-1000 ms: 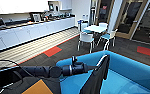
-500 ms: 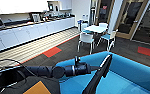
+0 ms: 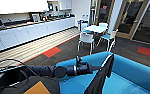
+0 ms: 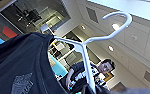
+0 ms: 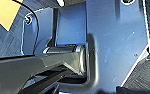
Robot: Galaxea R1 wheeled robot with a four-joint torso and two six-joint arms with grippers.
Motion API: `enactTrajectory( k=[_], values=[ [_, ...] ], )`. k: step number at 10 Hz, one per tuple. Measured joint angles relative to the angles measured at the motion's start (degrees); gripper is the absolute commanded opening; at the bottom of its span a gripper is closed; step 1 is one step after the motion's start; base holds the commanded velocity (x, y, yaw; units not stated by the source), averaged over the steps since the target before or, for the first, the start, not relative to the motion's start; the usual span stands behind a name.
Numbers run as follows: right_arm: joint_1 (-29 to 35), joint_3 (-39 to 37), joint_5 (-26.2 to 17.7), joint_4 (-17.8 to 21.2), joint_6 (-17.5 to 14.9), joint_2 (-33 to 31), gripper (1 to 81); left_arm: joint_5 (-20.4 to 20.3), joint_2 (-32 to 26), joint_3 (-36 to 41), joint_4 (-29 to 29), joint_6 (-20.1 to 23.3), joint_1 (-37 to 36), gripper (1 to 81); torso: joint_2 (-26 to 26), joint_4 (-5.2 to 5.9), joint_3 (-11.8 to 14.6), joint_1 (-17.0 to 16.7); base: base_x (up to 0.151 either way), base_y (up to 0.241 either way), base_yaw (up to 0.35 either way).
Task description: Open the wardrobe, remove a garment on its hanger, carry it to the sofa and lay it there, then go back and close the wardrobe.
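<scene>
My left arm reaches in from the left over the blue sofa point(image 3: 133, 72). My left gripper point(image 3: 97, 67) is shut on the white hanger point(image 3: 106, 60), whose curved hook and bar show large in the left wrist view point(image 4: 86, 50). The black garment point(image 3: 101, 80) hangs from the hanger above the sofa seat, near its front left part, and its dark cloth shows close up in the left wrist view point(image 4: 18, 65). Where its lower end touches the seat is hidden at the picture's edge.
A white table point(image 3: 97, 28) with white-and-teal chairs point(image 3: 86, 40) stands beyond the sofa. A long white kitchen counter point(image 3: 28, 31) runs along the left wall. Glass doors point(image 3: 131, 17) are at the back right. A person point(image 4: 91, 72) shows behind the hanger.
My left arm has stretched a little further right over the sofa, carrying the hanger and garment with it. The room around has stayed in place.
</scene>
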Motion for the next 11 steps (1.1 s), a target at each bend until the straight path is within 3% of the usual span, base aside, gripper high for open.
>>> enactTrajectory(
  k=[6,11],
  values=[
    [0.22,0.00,0.10,0.04,0.00,0.30,81.1,0.41,11.20,-9.73,0.00,0.04,0.93,1.0,0.00,0.00,0.00,0.00,0.000,0.000,0.000],
    [0.22,0.00,0.10,0.02,-0.02,0.39,81.1,0.89,13.70,-18.09,1.56,0.20,6.03,1.0,0.00,0.00,0.00,0.02,0.000,0.000,0.000]
  ],
)
